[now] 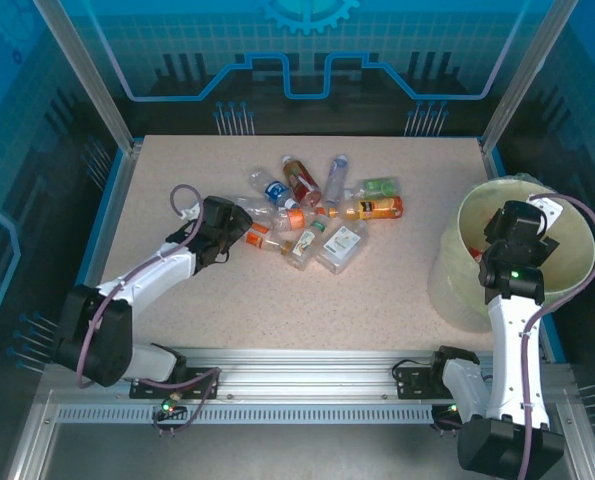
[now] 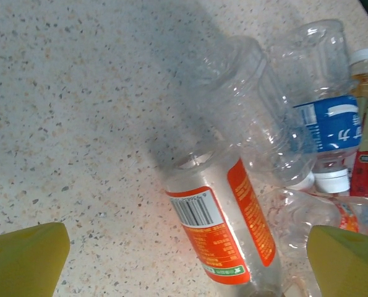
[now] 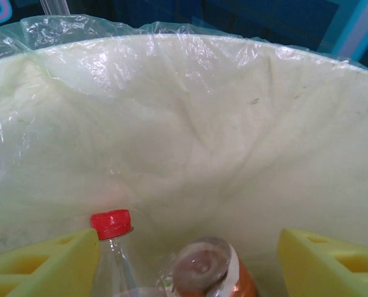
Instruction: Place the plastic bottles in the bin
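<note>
Left gripper (image 2: 187,238): its yellow fingers are standing spread wide, gripping nothing and hanging over the orange-labelled bottle (image 2: 224,229).
Orange-labelled bottle: it is lying on the speckled table (image 2: 66,124), between the two fingers and touching neither.
Blue-labelled bottle (image 2: 329,124): it is lying near the orange-labelled one, against other clear bottles.
Right gripper (image 3: 188,238): its fingers are standing apart inside the bin (image 3: 202,136), pinching nothing.
Red-capped bottle (image 3: 112,247): it is sitting in the bin, just beside one finger; I cannot tell whether they are touching.
Second binned bottle (image 3: 208,272): it is lying below the gap between the fingers.
Pile of bottles (image 1: 317,215): it is lying mid-table, well apart from the bin.
Bin (image 1: 457,280): it is standing at the table's right edge, with a thin liner (image 3: 78,31) draping over its rim.
</note>
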Available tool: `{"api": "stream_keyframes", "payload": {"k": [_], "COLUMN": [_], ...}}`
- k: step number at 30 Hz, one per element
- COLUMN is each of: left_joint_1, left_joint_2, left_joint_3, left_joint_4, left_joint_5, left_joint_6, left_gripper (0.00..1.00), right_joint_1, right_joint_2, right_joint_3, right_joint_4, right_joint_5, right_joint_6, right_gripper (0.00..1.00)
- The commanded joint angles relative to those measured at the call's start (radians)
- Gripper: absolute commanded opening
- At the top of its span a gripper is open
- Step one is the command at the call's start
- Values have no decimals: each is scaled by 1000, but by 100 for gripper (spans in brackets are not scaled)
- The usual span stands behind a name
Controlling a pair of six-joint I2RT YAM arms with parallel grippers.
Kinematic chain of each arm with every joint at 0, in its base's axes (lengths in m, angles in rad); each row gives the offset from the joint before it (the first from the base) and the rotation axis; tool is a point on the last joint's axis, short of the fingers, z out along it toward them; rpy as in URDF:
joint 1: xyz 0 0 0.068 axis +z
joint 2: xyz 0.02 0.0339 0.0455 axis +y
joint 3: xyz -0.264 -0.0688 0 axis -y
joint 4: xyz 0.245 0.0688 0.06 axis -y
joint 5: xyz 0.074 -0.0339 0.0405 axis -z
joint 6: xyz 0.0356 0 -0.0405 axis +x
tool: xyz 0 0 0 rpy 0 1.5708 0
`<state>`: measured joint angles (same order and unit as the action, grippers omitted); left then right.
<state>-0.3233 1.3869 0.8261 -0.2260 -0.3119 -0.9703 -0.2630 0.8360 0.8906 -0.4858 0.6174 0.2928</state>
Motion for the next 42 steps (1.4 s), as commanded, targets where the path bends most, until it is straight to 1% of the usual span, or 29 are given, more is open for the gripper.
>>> {"api": "stream_keyframes", "payload": {"k": [1,6,9,11,13,14,15,19,22,24,28,31,33,36,40,42], "left_joint_1": [7,15,21,24,27,30,30,32,32,33,37,38,37,38,38,39], "left_joint_2": [19,28,27,27,29,28,28,25,23,23,19,14,10,5,0,-3], "left_joint_3": [43,48,47,48,50,51,52,58,55,49,41,41,40,31,24,17], "left_joint_4": [-35,-45,-48,-50,-51,-52,-50,-39,-15,7,44,63,69,77,67,63], "left_joint_5": [29,37,38,39,42,47,52,76,109,142,200,226,238,254,246,240], "left_joint_6": [-19,-28,-33,-36,-38,-37,-34,-19,-14,-8,18,44,53,63,70,73], "left_gripper": [99,99,99,99,99,99,99,99,99,99,99,99,99,99,99,99], "right_joint_1": [-13,-13,-12,-4,9,21,36,165,308,392,533,667,756,865,975,1004], "right_joint_2": [-18,-45,-71,-92,-109,-116,-123,-145,-140,-125,-34,52,98,174,273,309], "right_joint_3": [19,45,74,89,111,124,137,201,246,269,341,377,377,366,319,281], "right_joint_4": [-7,-45,-76,-93,-114,-123,-135,-158,-136,-115,-143,-148,-121,-98,-102,-104], "right_joint_5": [-2,-19,-70,-107,-123,-132,-134,-132,-146,-180,-290,-299,-270,-180,13,59], "right_joint_6": [16,38,58,88,125,143,160,192,157,114,80,70,68,104,240,332], "right_gripper": [78,82,86,92,96,100,100,100,100,100,100,100,100,100,100,100]}}
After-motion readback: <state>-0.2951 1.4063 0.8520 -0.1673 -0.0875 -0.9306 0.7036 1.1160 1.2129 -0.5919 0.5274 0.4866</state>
